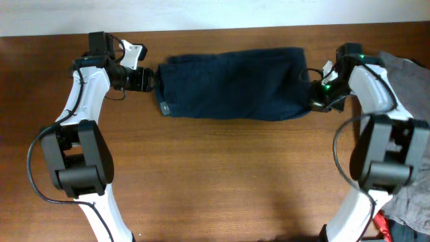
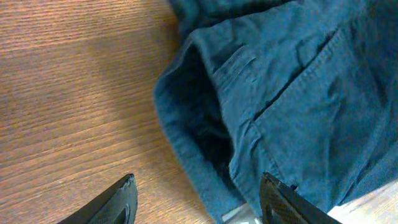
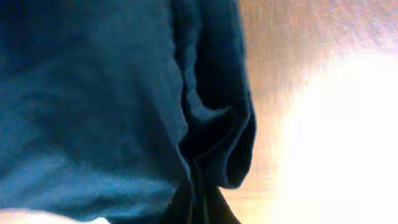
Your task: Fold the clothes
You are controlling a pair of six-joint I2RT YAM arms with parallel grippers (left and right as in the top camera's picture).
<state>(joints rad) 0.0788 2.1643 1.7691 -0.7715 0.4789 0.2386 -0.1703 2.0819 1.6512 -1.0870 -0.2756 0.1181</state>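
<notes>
Left wrist view: the left gripper (image 2: 196,202) holds its two fingers (image 2: 118,204) apart, one over bare table (image 2: 68,93), the other over the single pair of navy shorts (image 2: 292,93), whose open hem lies between them, not gripped. In the right wrist view the right gripper (image 3: 199,208) is closed, with a fold of the shorts' edge pinched in it. From overhead, the shorts lie in a flat band between the two grippers, just beside each. Beyond the right arm lie one grey garment (image 1: 410,70) and one red cloth (image 1: 383,225).
</notes>
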